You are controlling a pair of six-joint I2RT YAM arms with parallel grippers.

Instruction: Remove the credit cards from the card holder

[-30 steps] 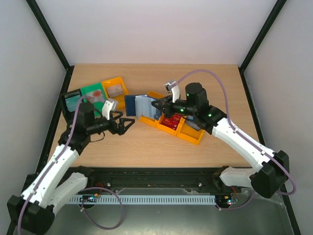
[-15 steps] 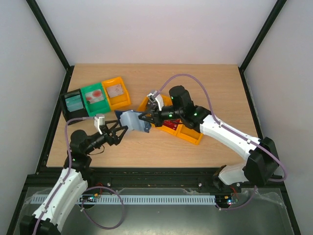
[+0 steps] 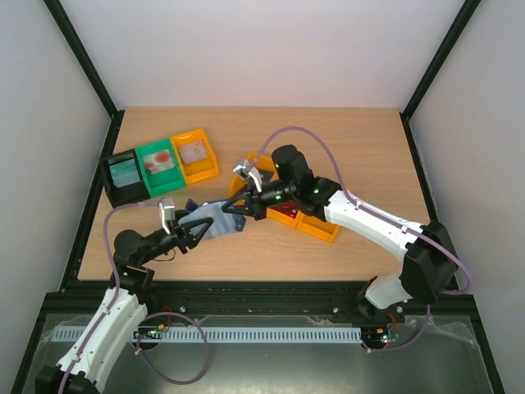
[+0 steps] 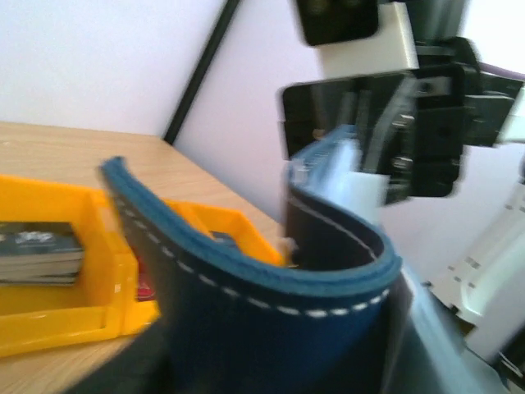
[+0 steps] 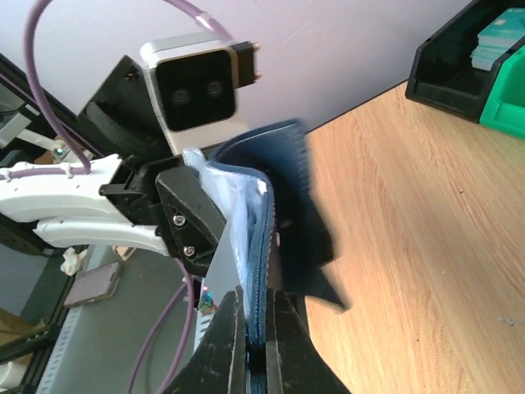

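Holder [image 3: 217, 220] is held above the counter [image 3: 344, 148], between the arms. Right end effector [image 3: 239, 208] is clamped on one edge. Left end effector [image 3: 197, 226] straddles the other edge; grip unconfirmed. The holder looks light and soft and bends readily, so hold it by the stitched edges.

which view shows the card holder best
The right wrist view: the card holder shows both its navy cover and pale inner pockets, its edge clamped in the right pincer. The left wrist view shows mostly a blurred, curved navy cover; the top view shows it small and distant.
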